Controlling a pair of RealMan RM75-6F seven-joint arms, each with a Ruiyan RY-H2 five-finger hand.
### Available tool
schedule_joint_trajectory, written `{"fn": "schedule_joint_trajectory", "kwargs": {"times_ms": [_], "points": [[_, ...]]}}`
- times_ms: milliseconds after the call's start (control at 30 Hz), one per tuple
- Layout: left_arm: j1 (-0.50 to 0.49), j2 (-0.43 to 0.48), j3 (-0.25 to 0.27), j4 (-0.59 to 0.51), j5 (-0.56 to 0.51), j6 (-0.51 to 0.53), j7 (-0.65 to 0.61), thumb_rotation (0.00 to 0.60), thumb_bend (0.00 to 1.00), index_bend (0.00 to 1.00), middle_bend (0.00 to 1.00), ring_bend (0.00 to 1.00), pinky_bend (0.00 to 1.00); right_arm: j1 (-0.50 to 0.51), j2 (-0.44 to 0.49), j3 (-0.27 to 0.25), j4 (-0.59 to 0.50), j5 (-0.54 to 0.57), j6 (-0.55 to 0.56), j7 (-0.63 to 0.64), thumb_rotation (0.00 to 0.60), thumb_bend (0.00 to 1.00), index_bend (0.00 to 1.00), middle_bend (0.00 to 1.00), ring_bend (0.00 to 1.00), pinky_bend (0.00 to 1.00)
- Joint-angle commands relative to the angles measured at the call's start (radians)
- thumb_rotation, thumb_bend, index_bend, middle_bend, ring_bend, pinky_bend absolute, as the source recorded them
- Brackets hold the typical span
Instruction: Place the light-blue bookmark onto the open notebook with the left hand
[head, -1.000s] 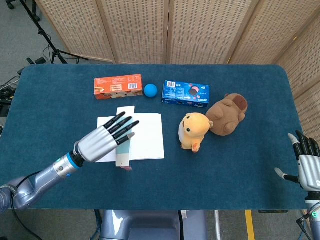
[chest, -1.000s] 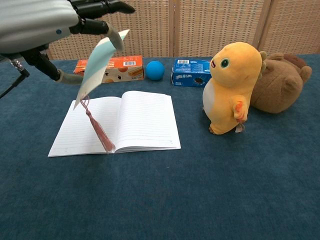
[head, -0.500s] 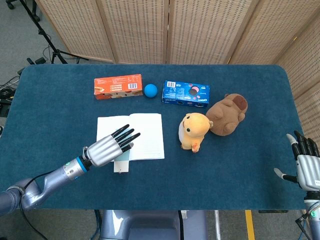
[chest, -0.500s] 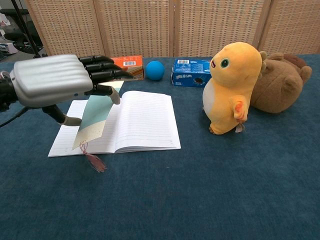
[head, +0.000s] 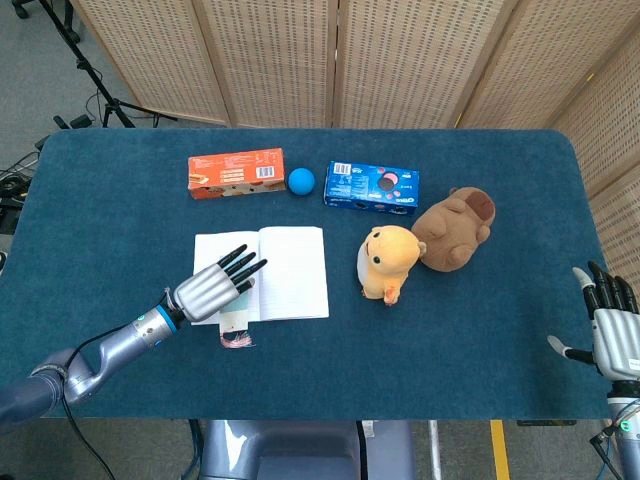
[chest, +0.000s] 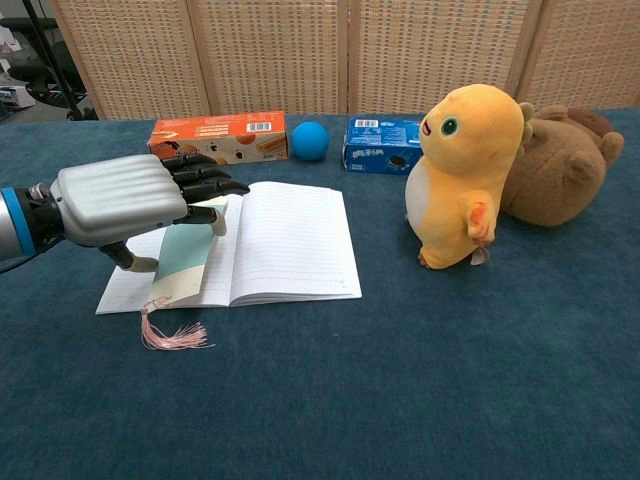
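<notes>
**Bookmark lying on the notebook's left page, left hand over it**

While the blue desk (head: 480, 330) carries everything, the open notebook (chest: 285, 240) lies near its middle, pages up; right of it a brown plush toy (chest: 565, 165) lies touching a yellow plush toy (chest: 462, 175), which stands upright; behind the notebook sit an orange box (head: 237, 172), a blue biscuit box (head: 371, 187) and, between them, a small blue ball (head: 301, 181); the left hand (chest: 125, 197) hovers low over the notebook's left page, fingers stretched forward and a fingertip touching the top end of the light-blue bookmark (chest: 183, 262), though whether it still pinches the strip I cannot tell; the bookmark lies flat along that page, its pink tassel (chest: 172, 334) spilling onto the desk; the right hand (head: 610, 325) is held still above the desk's right edge, fingers spread, holding nothing.
</notes>
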Motion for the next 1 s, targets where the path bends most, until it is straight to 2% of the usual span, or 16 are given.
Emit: {"fn": "schedule_joint_trajectory", "kwargs": {"times_ms": [33,200,567,667,733,833,1000], "points": [[-0.009,-0.035,-0.002,0.053,0.004,0.002,-0.002,0.600,0.21,0.61,0.00,0.00,0.00,0.000,0.001,0.000,0.001,0.001,-0.001,0.003,0.600,0.00,0.00,0.00,0.00,0.00],[-0.021,-0.064,-0.008,0.102,-0.003,-0.015,0.012,0.600,0.21,0.61,0.00,0.00,0.00,0.000,0.005,0.002,0.002,0.003,-0.002,0.014,0.600,0.00,0.00,0.00,0.00,0.00],[-0.034,-0.100,-0.015,0.133,-0.031,-0.045,0.018,0.600,0.20,0.56,0.00,0.00,0.00,-0.002,0.016,0.006,0.007,0.005,-0.005,0.048,0.600,0.00,0.00,0.00,0.00,0.00],[-0.036,-0.100,-0.018,0.129,-0.034,-0.039,0.025,0.600,0.20,0.45,0.00,0.00,0.00,-0.002,0.018,0.007,0.008,0.007,-0.006,0.052,0.600,0.00,0.00,0.00,0.00,0.00],[-0.037,-0.100,-0.020,0.126,-0.039,-0.041,0.028,0.600,0.20,0.29,0.00,0.00,0.00,-0.002,0.019,0.006,0.007,0.006,-0.006,0.054,0.600,0.00,0.00,0.00,0.00,0.00],[-0.041,-0.098,-0.019,0.118,-0.039,-0.040,0.030,0.600,0.20,0.14,0.00,0.00,0.00,-0.003,0.020,0.006,0.007,0.004,-0.004,0.057,0.600,0.00,0.00,0.00,0.00,0.00],[-0.044,-0.091,-0.013,0.114,-0.032,-0.024,0.017,0.600,0.19,0.05,0.00,0.00,0.00,-0.003,0.023,0.007,0.007,0.006,-0.006,0.061,0.600,0.00,0.00,0.00,0.00,0.00]]}}
